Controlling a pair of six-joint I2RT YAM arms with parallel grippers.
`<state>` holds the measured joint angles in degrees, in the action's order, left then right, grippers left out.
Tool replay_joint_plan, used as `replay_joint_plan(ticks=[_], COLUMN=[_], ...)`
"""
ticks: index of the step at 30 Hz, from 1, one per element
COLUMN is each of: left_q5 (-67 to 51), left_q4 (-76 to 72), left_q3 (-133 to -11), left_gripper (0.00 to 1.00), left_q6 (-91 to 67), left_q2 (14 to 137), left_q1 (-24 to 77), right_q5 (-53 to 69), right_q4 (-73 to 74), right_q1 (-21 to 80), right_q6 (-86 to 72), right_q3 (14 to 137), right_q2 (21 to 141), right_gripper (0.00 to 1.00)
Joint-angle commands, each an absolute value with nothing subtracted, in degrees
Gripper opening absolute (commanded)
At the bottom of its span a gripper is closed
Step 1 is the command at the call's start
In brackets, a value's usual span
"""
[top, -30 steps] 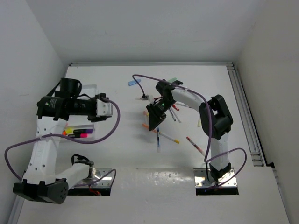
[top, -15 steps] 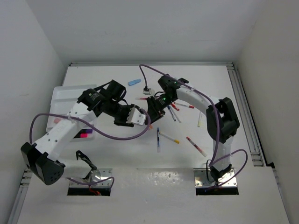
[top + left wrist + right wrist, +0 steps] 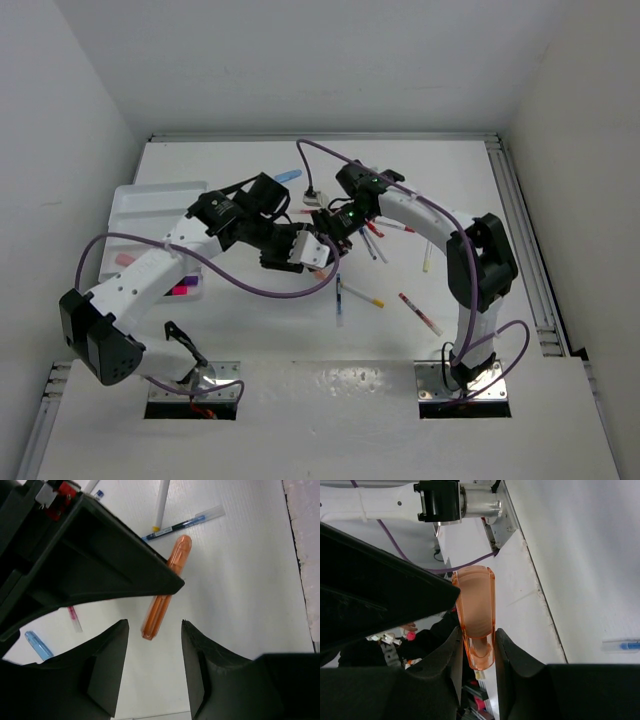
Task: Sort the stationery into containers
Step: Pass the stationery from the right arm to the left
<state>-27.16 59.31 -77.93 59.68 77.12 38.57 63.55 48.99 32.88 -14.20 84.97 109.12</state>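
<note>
Tray (image 3: 150,200) left behind, left gripper (image 3: 316,253) nears right gripper (image 3: 335,228) holding highlighter (image 3: 475,605).

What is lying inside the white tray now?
The white tray shows one pink item and, nearer, a pink highlighter. The left arm covers its middle, so anything under it is hidden.

The highlighter (image 3: 476,615) is see-through orange against the plain white worktop (image 3: 250,605). The tray (image 3: 145,200) at the worktop's left edge is white too, with a pink marker (image 3: 179,290) at its near end. The left arm (image 3: 140,280) and right arm (image 3: 420,215) are white with black joints and purple cables (image 3: 260,293); one pen (image 3: 182,522) is dark blue with a clear cap.
</note>
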Motion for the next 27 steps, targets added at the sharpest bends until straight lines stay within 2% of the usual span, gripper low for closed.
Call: replay_joint_plan(ticks=[1,8,12,15,16,17,19,20,22,27], left_q5=[-27.2,-28.2,-28.0,-28.1,-28.1,-27.4,-27.0,-26.4,-25.9,-23.4], left_q4=[58.4,59.1,58.8,57.9,58.1,58.2,58.4,58.5,59.8,65.2], left_q3=[-79.6,-78.6,-78.0,-77.5,-76.9,-76.4,-74.5,-74.0,-73.2,-74.4], left_gripper=[0.53,0.45,0.31,0.15,0.13,0.08,0.05,0.05,0.04,0.03], left_q6=[59.3,59.7,58.8,57.4,57.5,57.7,58.9,59.7,62.7,72.6], left_q2=[77.3,78.0,78.0,77.5,77.3,76.9,75.5,75.0,73.7,74.1], left_q1=[40.3,42.3,42.1,40.3,38.4,37.5,34.4,33.1,28.1,14.3], right_q5=[66.3,67.7,68.5,69.3,70.2,70.8,72.8,73.0,72.3,70.2], right_q4=[47.1,44.8,43.5,43.4,43.5,43.3,43.3,44.4,46.0,49.2], right_q1=[33.5,33.5,33.5,33.5,33.6,33.2,32.7,31.4,29.7,22.2], right_q6=[-15.4,-18.5,-19.9,-20.1,-20.1,-20.0,-19.8,-19.4,-17.8,-14.3], right_q3=[85.4,85.7,85.7,85.5,85.5,85.3,84.5,84.4,84.2,83.8], right_q2=[106.5,106.3,106.1,105.7,105.6,105.2,104.9,104.8,105.0,106.1], right_gripper=[0.00,0.00,0.00,0.00,0.04,0.17,0.36,0.51,0.58,0.59])
